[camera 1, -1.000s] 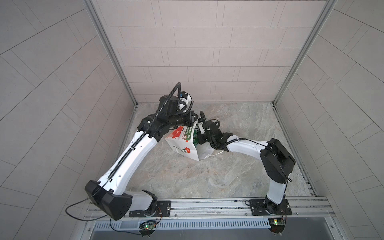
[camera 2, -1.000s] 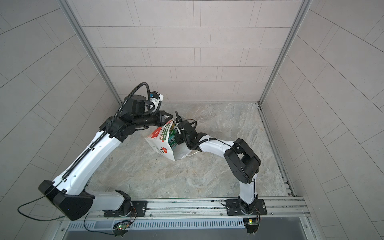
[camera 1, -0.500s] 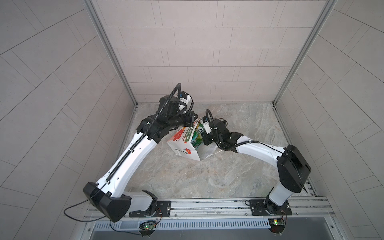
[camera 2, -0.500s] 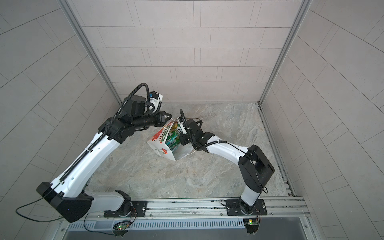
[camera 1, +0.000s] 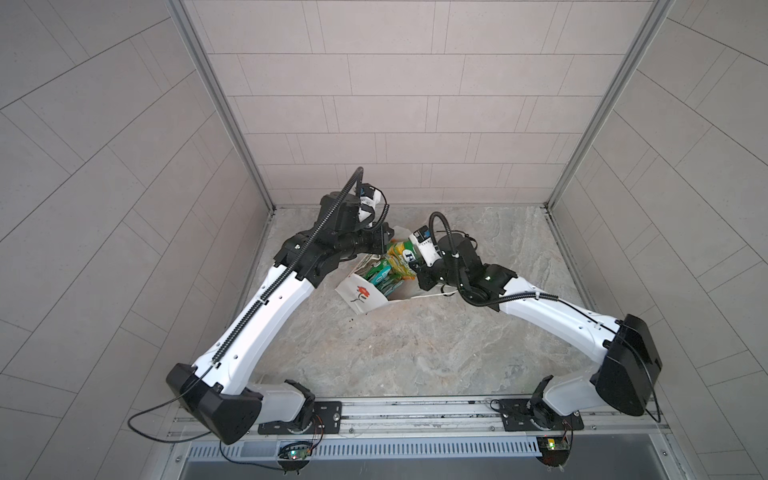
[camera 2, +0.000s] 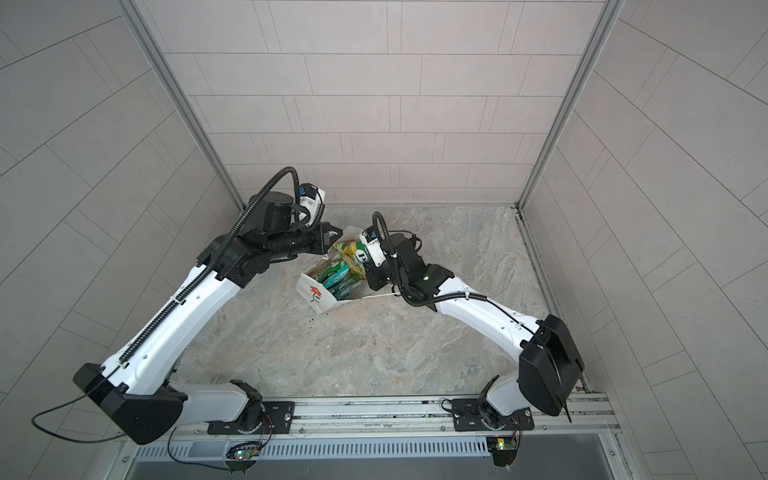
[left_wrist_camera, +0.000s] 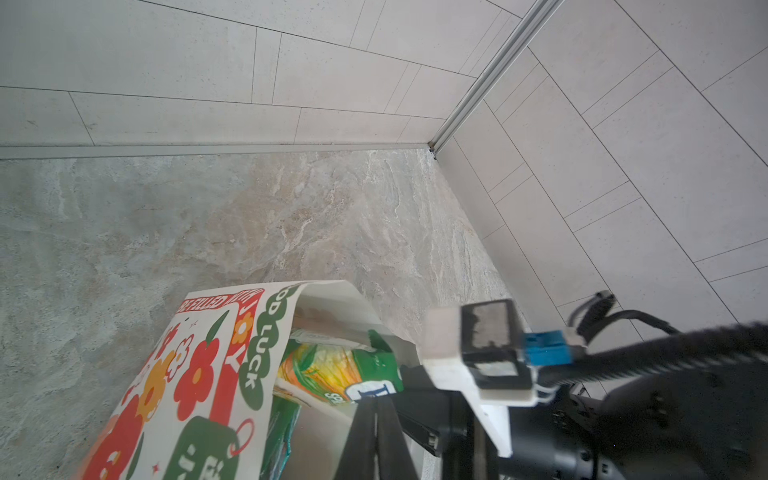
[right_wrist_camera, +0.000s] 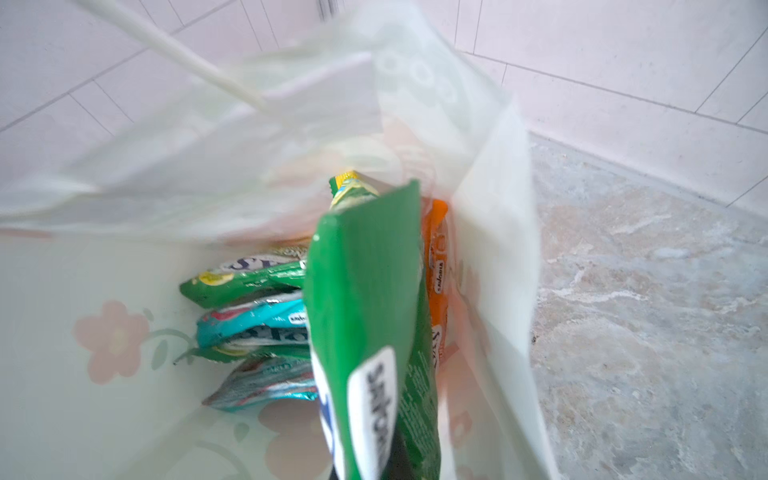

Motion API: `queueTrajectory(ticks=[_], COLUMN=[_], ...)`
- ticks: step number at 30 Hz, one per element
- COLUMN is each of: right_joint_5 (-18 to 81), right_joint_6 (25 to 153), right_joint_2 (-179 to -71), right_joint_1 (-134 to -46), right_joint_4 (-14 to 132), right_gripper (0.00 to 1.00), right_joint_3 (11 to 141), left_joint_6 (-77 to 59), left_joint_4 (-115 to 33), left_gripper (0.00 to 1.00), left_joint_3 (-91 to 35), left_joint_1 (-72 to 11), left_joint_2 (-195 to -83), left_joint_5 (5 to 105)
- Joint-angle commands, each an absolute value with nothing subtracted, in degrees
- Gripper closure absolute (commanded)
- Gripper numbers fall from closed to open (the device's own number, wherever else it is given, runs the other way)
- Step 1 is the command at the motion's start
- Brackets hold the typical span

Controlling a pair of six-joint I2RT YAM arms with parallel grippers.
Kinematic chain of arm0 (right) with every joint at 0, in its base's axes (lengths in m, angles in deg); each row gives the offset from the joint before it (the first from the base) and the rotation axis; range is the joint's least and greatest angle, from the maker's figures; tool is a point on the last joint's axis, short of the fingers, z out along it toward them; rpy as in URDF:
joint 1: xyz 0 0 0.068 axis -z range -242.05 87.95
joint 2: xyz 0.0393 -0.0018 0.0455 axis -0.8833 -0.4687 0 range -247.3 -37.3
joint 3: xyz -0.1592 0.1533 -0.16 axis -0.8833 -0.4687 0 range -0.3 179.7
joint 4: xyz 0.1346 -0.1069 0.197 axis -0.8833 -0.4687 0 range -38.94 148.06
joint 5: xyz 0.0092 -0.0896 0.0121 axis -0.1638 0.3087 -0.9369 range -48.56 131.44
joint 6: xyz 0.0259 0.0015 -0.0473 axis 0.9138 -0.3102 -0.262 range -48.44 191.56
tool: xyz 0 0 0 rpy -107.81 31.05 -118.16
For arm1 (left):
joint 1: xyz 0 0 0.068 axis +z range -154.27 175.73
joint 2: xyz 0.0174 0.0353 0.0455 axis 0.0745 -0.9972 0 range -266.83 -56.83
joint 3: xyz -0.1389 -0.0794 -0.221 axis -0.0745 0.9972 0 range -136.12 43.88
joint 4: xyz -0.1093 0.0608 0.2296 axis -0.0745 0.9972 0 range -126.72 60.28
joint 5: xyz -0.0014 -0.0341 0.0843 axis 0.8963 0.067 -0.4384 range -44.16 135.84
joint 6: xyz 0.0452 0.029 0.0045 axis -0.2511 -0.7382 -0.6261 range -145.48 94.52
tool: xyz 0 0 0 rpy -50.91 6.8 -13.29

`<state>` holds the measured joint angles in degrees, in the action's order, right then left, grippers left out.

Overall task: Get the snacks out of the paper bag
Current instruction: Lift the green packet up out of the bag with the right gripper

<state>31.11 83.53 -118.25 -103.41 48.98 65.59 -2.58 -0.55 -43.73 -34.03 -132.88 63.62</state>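
Note:
The white paper bag (camera 1: pixel 360 292) (camera 2: pixel 314 292) leans tilted on the stone floor, its red flower facing front. My left gripper (camera 1: pixel 384 243) (camera 2: pixel 330 239) (left_wrist_camera: pixel 376 415) is shut on the bag's far rim (left_wrist_camera: pixel 199 374). My right gripper (camera 1: pixel 417 270) (camera 2: pixel 368 270) (right_wrist_camera: pixel 390 465) is shut on a green-yellow snack packet (camera 1: pixel 401 257) (camera 2: pixel 351 253) (right_wrist_camera: pixel 370 311) (left_wrist_camera: pixel 332 370), held half out of the bag's mouth. Inside remain another green packet (right_wrist_camera: pixel 249 276), teal ones (right_wrist_camera: pixel 249 324) and an orange one (right_wrist_camera: pixel 436 270).
A white cord handle (camera 1: pixel 432 294) (right_wrist_camera: pixel 174 54) trails from the bag under my right wrist. Tiled walls (camera 1: pixel 395 104) close in the back and both sides. A metal rail (camera 1: pixel 415 411) runs along the front edge, carrying both arm bases.
My right gripper has risen from inside the bag, pulling the green-yellow packet up through the mouth, and its elbow swung right. The left gripper has stayed on the rim.

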Motion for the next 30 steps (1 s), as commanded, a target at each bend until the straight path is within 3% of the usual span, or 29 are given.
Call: queueTrajectory(ticks=[1, 11, 30], right_joint_5=[29.3, 35.6, 44.0], right_joint_6=[81.6, 83.1, 89.0], right_joint_2=[-112.3, -104.2, -104.5], right_joint_1=[-103.6, -103.4, -102.9], right_joint_4=[50.6, 59.5, 72.7], right_gripper=[1.00, 1.00, 1.00], right_joint_3=[65.2, 58.8, 61.5], left_joint_6=[-3.2, -3.1, -4.5], left_joint_4=[-0.6, -0.8, -0.3], left_gripper=[1.00, 1.00, 1.00], left_joint_3=[-44.0, -43.6, -44.1], left_joint_1=[-34.4, -34.9, -34.9], left_joint_2=[-131.9, -132.1, -131.5], left_joint_5=[63.7, 63.9, 64.3])
